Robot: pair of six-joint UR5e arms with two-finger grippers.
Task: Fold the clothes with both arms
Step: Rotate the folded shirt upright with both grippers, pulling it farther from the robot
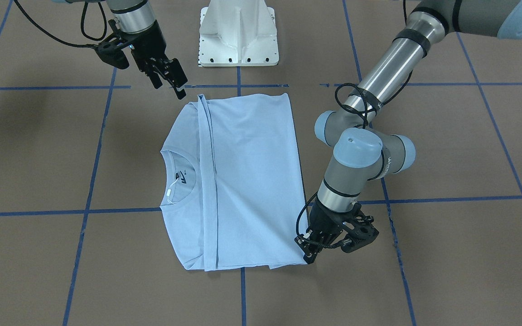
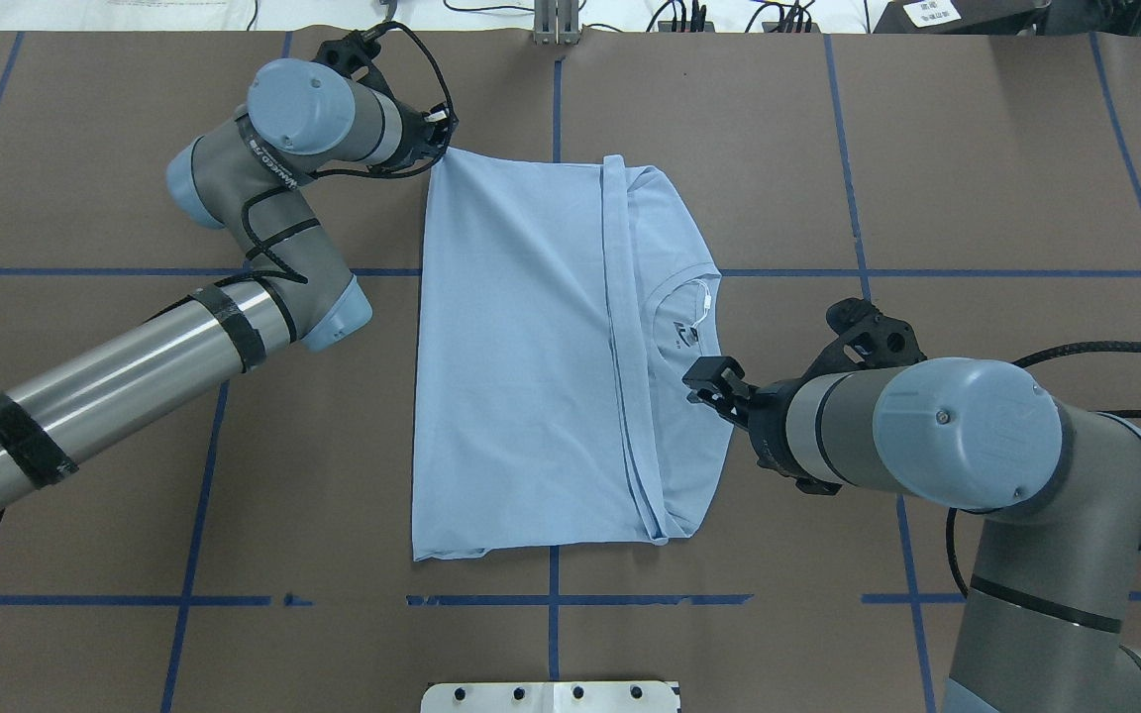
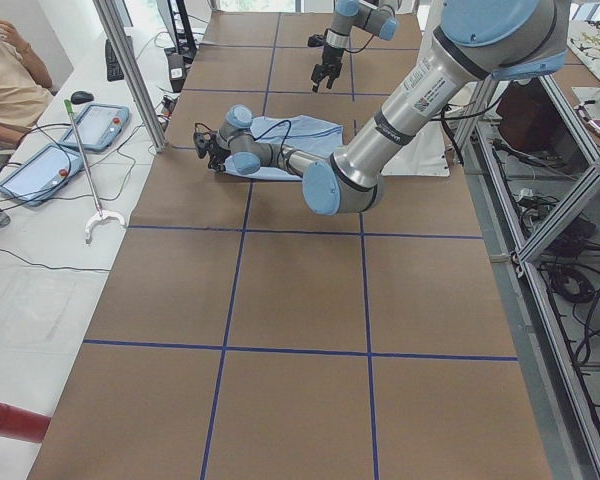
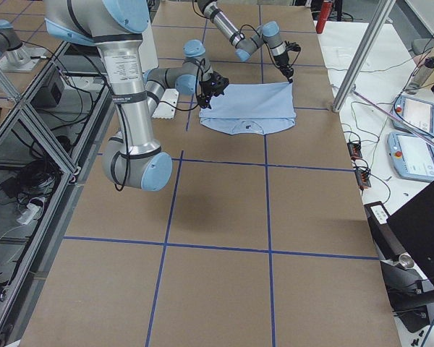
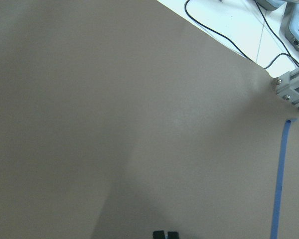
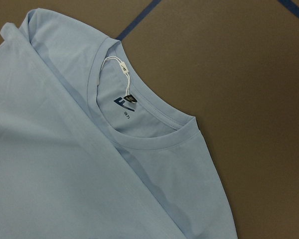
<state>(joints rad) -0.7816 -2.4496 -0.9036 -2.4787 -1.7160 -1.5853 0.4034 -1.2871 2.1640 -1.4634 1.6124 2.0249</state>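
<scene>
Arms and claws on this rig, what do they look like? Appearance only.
Left arm and right arm match: silver tube links with black bands, grey joints with light blue caps, small lettering on a wrist joint. Black cables loop outside the wrists. Left claw and right claw are black, two-fingered.

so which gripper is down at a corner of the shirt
The left gripper: it sits low at the T-shirt's corner on the operators' side. The right gripper hangs raised above the table, clear of the fabric.
</scene>
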